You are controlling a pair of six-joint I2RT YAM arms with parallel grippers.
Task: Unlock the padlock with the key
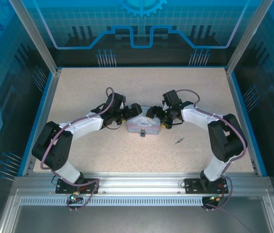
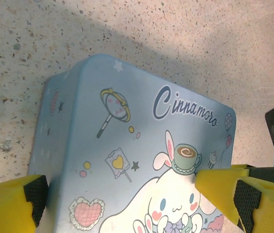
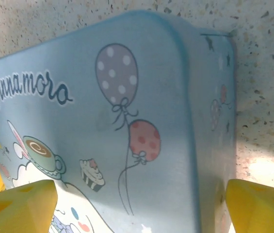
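At table centre, from the top view: one pale lavender tin (image 1: 140,124) sat on the speckled table (image 1: 103,155), lid up. One padlock (image 1: 143,133) sat against the middle of the tin's near side, too small to tell whether its shackle was closed. One key (image 1: 179,141) lay flat on the bare table to the right of the tin, well apart from both tin and padlock, with nothing touching it.

Two arms met over the tin. The left gripper (image 1: 136,110) was above the tin's left end and the right gripper (image 1: 152,114) above its right end, both crowding the lid.

Left wrist view: left gripper (image 2: 117,187) spread wide, one yellow finger beside the tin's (image 2: 127,131) edge and the other over the printed lid, holding nothing.

Right wrist view: right gripper (image 3: 139,204) also wide, one finger over the lid (image 3: 127,121) and one just outside the tin's side wall. Contact could not be judged.
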